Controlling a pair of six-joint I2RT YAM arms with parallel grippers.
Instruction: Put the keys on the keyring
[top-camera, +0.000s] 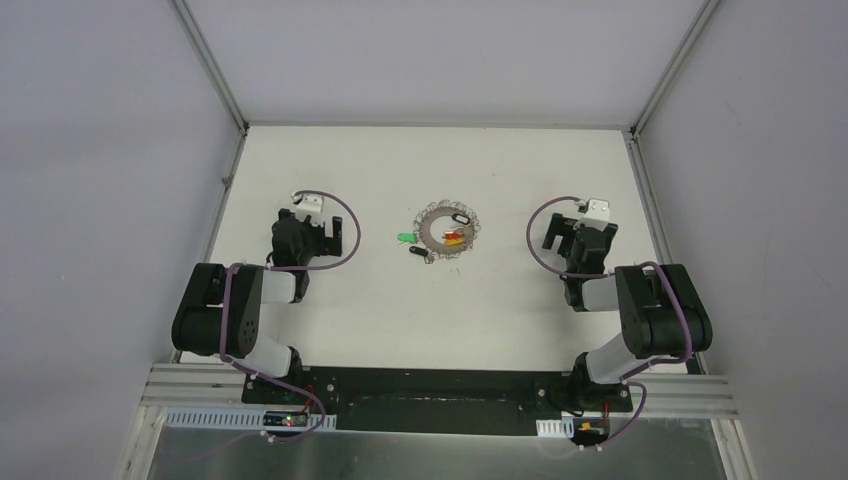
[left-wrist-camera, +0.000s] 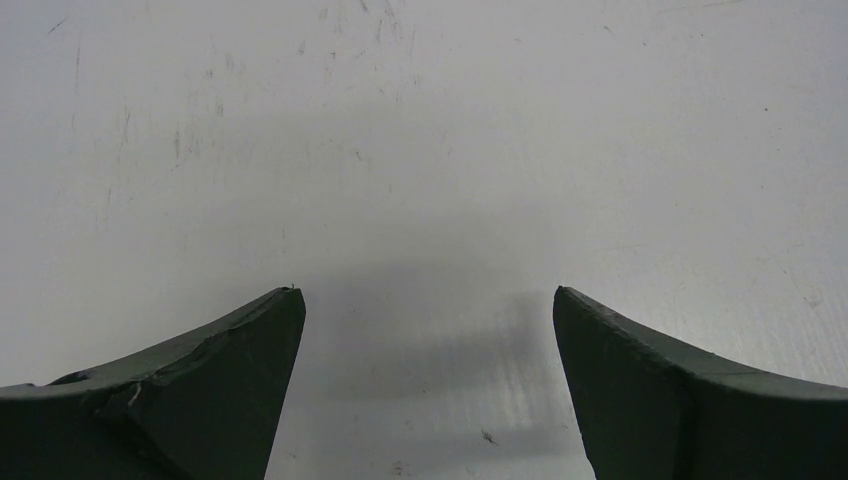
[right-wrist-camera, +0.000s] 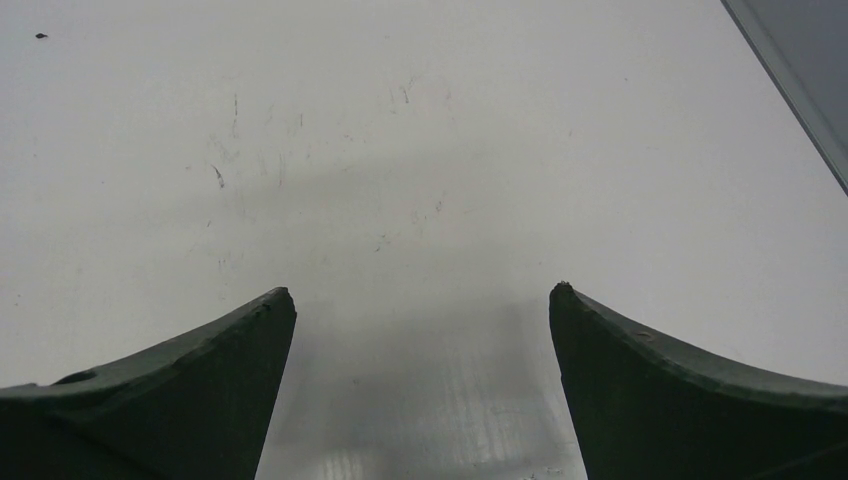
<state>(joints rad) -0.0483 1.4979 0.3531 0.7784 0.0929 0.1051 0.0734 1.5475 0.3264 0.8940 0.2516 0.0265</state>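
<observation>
The grey keyring (top-camera: 436, 221), edged with small metal loops, lies flat at the table's middle. A green-tagged key (top-camera: 404, 238) rests just left of it. Below that, by the ring's near-left edge, lies a black-tagged key (top-camera: 419, 254). My left gripper (top-camera: 303, 222) hovers well left of the ring. In the left wrist view this gripper (left-wrist-camera: 428, 292) is open, with only bare table between its fingers. My right gripper (top-camera: 588, 222) hangs well right of the ring. The right wrist view shows the gripper (right-wrist-camera: 421, 290) open and holding nothing. Neither wrist view shows the keys or the ring.
Red- and yellow-tagged keys (top-camera: 453, 238) lie on the ring's near side, and a dark tag (top-camera: 460, 215) sits at its far right. Metal frame posts (top-camera: 640, 190) border the white table (top-camera: 500, 300) at both sides. A grey wall edge (right-wrist-camera: 800, 80) shows in the right wrist view.
</observation>
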